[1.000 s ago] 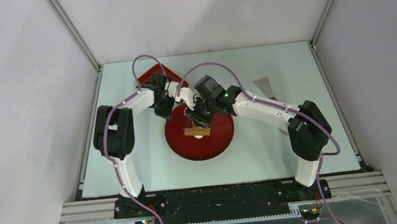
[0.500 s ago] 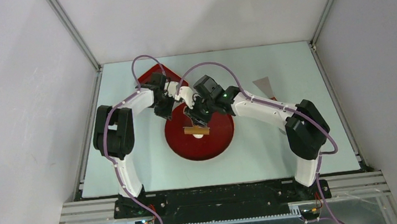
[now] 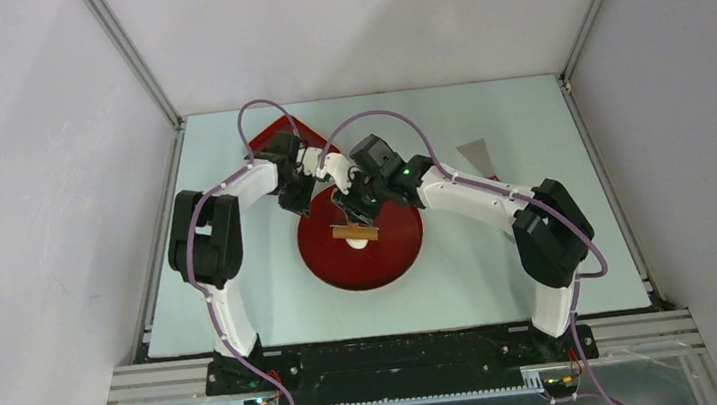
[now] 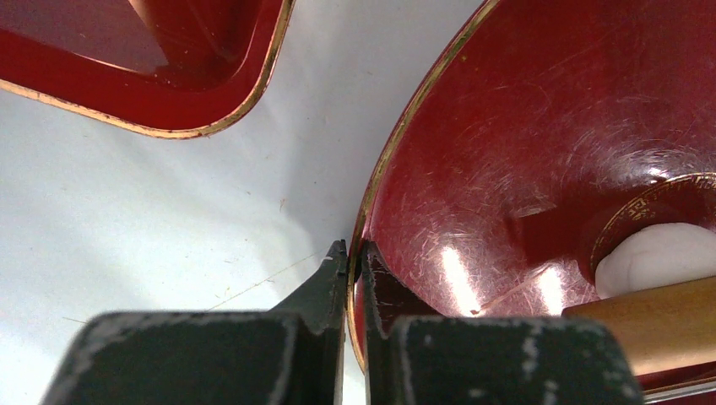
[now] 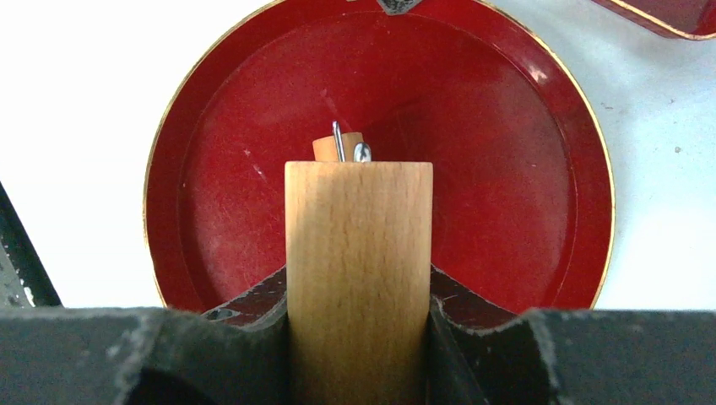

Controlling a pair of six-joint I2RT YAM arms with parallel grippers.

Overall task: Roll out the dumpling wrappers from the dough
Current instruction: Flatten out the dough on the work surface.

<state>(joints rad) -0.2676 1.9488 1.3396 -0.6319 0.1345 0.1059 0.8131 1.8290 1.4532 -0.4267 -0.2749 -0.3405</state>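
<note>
Two grips, mid-rolling: left pincer [image 4: 348, 253] clamps the plate [image 4: 473, 152], right pincer [image 5: 357, 287] the rolling pin [image 5: 358, 219]; next, press across the dough [image 4: 654, 253].

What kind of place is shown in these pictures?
Probably a robotics lab test cell, not a kitchen: white wall panels in an aluminium frame enclose a pale table, where two bolted robot arms work with a wooden rolling pin and dough on a round red plate.
</note>
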